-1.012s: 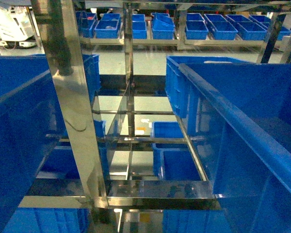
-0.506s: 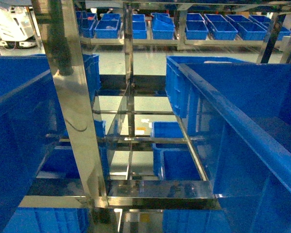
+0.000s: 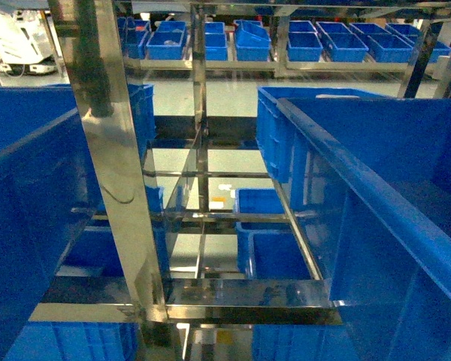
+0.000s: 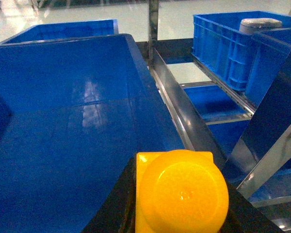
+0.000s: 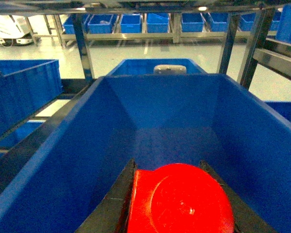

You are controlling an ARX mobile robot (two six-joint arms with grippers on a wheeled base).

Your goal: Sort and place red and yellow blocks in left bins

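In the left wrist view my left gripper (image 4: 177, 167) is shut on the orange-yellow block (image 4: 182, 194), stud facing the camera, held above the inside of a large deep blue bin (image 4: 63, 73). In the right wrist view my right gripper (image 5: 168, 170) is shut on the red block (image 5: 182, 204), held over the open inside of another deep blue bin (image 5: 165, 107). The head view shows a big blue bin at the left (image 3: 22, 188) and one at the right (image 3: 376, 173). Neither gripper nor block appears in the head view.
A shiny steel rack frame (image 3: 113, 165) runs between the two big bins, with smaller blue bins (image 3: 274, 252) on a lower level. More blue bins (image 3: 308, 41) line a far shelf. A white rounded object (image 5: 169, 69) sits just beyond the right bin's far wall.
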